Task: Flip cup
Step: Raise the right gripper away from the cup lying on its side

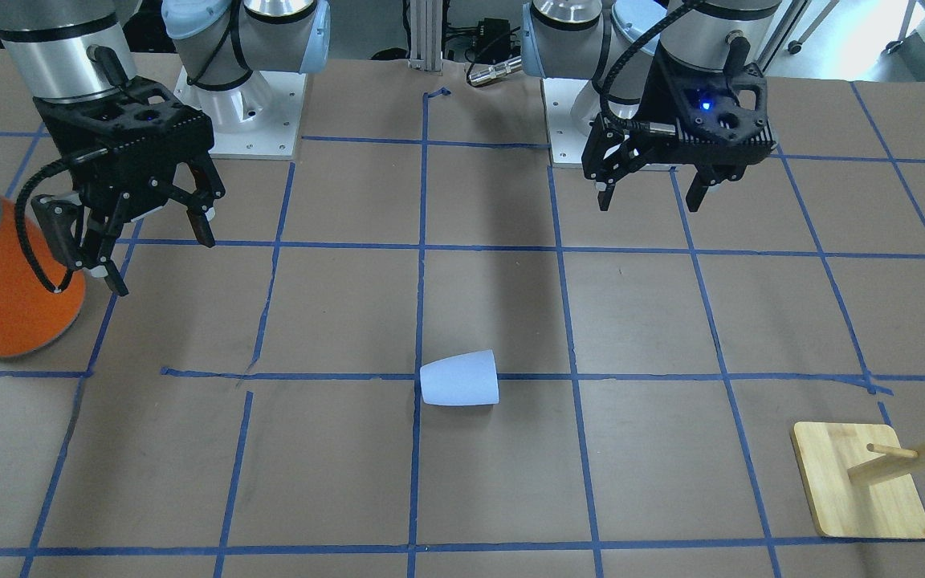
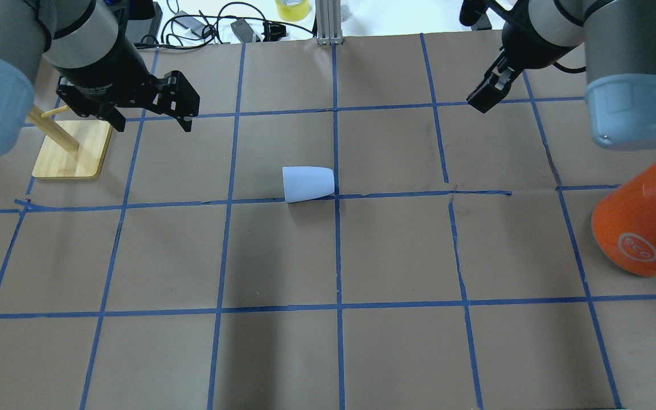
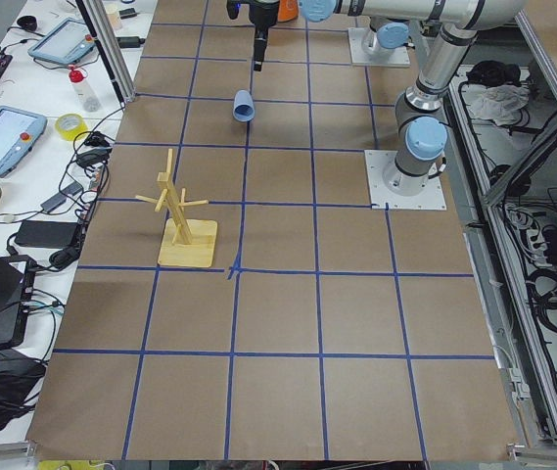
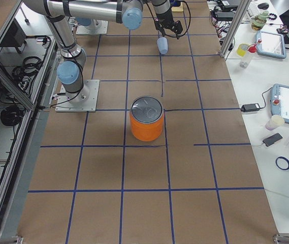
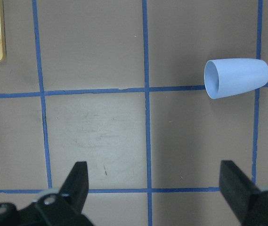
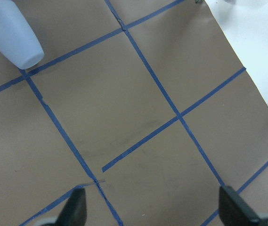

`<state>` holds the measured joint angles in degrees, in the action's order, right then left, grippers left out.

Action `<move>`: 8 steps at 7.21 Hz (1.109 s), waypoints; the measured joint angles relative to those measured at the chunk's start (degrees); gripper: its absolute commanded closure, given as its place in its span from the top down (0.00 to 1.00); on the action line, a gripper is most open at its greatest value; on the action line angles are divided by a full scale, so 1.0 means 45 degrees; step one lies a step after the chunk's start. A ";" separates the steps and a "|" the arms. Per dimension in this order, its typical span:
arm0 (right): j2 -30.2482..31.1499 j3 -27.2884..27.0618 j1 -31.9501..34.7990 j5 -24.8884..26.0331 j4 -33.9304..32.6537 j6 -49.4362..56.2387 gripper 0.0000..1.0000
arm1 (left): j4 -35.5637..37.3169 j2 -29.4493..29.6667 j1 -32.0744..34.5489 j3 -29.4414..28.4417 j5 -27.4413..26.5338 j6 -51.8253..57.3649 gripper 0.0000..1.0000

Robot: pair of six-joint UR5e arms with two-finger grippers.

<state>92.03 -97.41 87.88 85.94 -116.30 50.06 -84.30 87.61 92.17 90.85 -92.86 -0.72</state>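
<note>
Jaws on my left arm point(image 1: 719, 32) are spread wide with nothing between them, and they hang above the desk point(image 1: 495, 498). My left wrist camera shows only the two dark fingertips point(image 5: 79, 181) at the bottom edge; the rest is cut off. Jaws on my right arm point(image 1: 45, 40) are spread wide too and hold nothing. From overhead I see them from the side, so the gap is hard to make out there. The right wrist camera shows both tips far apart over brown paper.

The cup point(image 2: 308, 183) is near the middle of the desk, between the two arms and well apart from both. It lies on its side along a blue tape line point(image 2: 134, 204), with its small closed end right by a tape crossing. Its long way runs from my left to my right. The wide open mouth points to my left, toward the wooden rack point(image 2: 72, 154). The bottom points to my right, toward the orange can point(image 2: 641, 228). I can look into the mouth only from the left wrist camera and the left camera. In the right wrist camera the cup sits in the top corner with its wide end cut off.

The orange can is cut off by the picture edge, both overhead and from the front. The rack is partly hidden behind my left arm overhead.
</note>
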 measured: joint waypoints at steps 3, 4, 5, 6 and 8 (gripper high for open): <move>0.0142 0.1764 0.0049 0.0699 0.4251 -0.7469 1.00 | 0.0038 -0.0015 0.0005 0.0307 0.0009 -0.0037 1.00; 0.0125 0.2251 0.0135 0.0713 0.5086 -0.9910 1.00 | 0.0110 -0.0016 -0.0003 0.0398 0.0014 -0.0092 1.00; 0.0048 0.2652 0.0365 0.0798 0.5434 -1.2044 1.00 | 0.0253 -0.0018 0.0000 0.0440 0.0023 -0.0119 1.00; -0.0068 0.2879 0.0755 0.1042 0.5523 -1.3589 1.00 | 0.0334 -0.0018 0.0006 0.0462 0.0033 -0.0128 1.00; -0.0288 0.2887 0.1255 0.1277 0.5486 -1.4728 1.00 | 0.0373 -0.0016 0.0007 0.0473 0.0046 -0.0133 1.00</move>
<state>90.73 -84.41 93.53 91.68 -91.62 -16.22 -82.62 87.54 92.20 92.98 -92.65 -1.32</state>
